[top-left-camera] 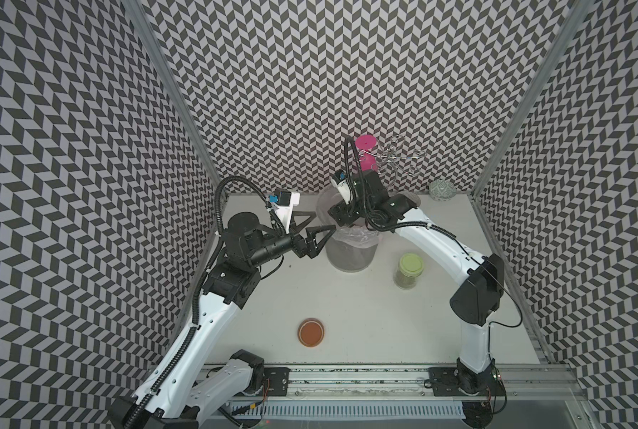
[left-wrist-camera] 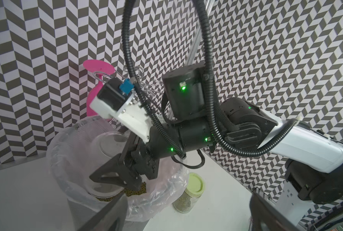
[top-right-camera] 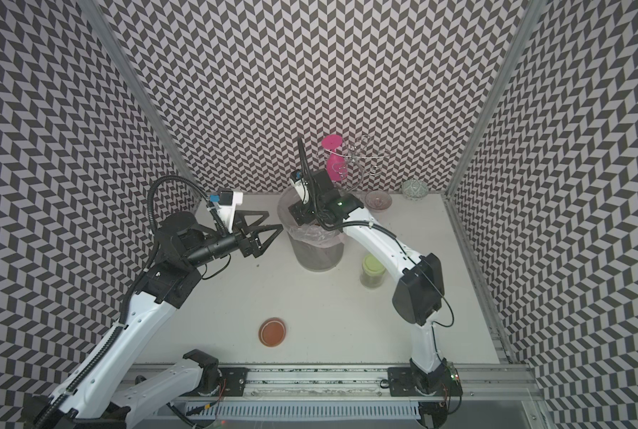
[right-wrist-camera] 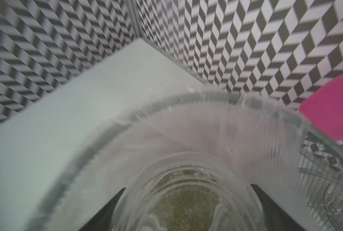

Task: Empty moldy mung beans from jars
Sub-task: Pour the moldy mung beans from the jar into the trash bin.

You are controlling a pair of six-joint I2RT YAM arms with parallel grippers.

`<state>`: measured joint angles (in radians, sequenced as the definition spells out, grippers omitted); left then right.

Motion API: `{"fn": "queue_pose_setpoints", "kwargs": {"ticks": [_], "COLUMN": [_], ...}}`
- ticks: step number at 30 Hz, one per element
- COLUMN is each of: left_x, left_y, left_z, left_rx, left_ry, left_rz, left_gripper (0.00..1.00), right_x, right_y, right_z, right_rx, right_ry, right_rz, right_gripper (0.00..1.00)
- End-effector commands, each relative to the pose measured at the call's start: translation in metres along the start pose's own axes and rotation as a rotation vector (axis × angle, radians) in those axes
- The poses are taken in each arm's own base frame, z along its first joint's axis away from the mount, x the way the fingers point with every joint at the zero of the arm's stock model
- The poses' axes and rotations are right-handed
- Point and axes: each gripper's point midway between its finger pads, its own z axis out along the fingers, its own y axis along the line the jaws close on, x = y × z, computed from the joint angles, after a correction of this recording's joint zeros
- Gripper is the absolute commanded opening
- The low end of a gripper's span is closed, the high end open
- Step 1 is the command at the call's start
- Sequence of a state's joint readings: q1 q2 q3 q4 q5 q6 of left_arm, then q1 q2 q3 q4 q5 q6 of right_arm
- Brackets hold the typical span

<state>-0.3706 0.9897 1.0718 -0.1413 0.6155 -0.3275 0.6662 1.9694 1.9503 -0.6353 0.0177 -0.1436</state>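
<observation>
My right gripper (top-left-camera: pixel 341 219) reaches into the grey bin (top-left-camera: pixel 351 256) and is shut on a clear glass jar (left-wrist-camera: pixel 106 152) without a lid, tipped mouth-down inside the liner. In the right wrist view the jar (right-wrist-camera: pixel 186 180) sits between both fingers, with mung beans (right-wrist-camera: pixel 186 206) showing through the glass. More mung beans (left-wrist-camera: pixel 141 188) lie in the liner below it. The second jar (top-left-camera: pixel 408 273), with a pale green lid and beans inside, stands upright to the right of the bin. An orange-brown lid (top-left-camera: pixel 311 331) lies alone on the table near the front. My left gripper (top-left-camera: pixel 323 223) is open and empty just left of the bin.
A pink vase (top-left-camera: pixel 366 148) and a wire rack (top-left-camera: pixel 399 156) stand behind the bin by the back wall. A patterned bowl (top-left-camera: pixel 442 191) sits in the back right corner, and a small glass bowl (top-right-camera: pixel 378 200) is beside my right wrist. Patterned walls close three sides.
</observation>
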Motion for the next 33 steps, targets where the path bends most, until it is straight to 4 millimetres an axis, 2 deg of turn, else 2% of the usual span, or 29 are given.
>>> {"fn": "queue_pose_setpoints", "kwargs": {"ticks": [1,14,20,24,26,33], "left_x": [0.004,0.014,0.018,0.02,0.021,0.022], "left_y": [0.006,0.013,0.014,0.014,0.014,0.014], "left_z": [0.0,0.006,0.007,0.009,0.009,0.009], "left_rx": [-0.025,-0.026,-0.02,-0.012,-0.012,-0.004], "left_ry": [0.012,0.049,0.067,0.074,0.074,0.067], "left_rz": [0.022,0.023,0.017,0.013,0.012,0.004], "left_gripper": [0.95,0.95,0.95,0.95,0.95,0.94], "right_x": [-0.054,-0.048,-0.035,-0.033,-0.033,-0.038], "right_y": [-0.016,-0.027,-0.016,-0.002,0.003,-0.002], "right_z": [-0.042,-0.042,-0.027,-0.021,-0.022,-0.033], "right_rx": [0.093,0.239,0.397,0.422,0.434,0.507], "right_ry": [-0.191,-0.043,0.079,0.097,0.098,0.082], "right_rz": [-0.038,-0.23,-0.442,-0.511,-0.531,-0.56], "right_gripper": [0.67,0.69,0.74,0.75,0.75,0.75]}}
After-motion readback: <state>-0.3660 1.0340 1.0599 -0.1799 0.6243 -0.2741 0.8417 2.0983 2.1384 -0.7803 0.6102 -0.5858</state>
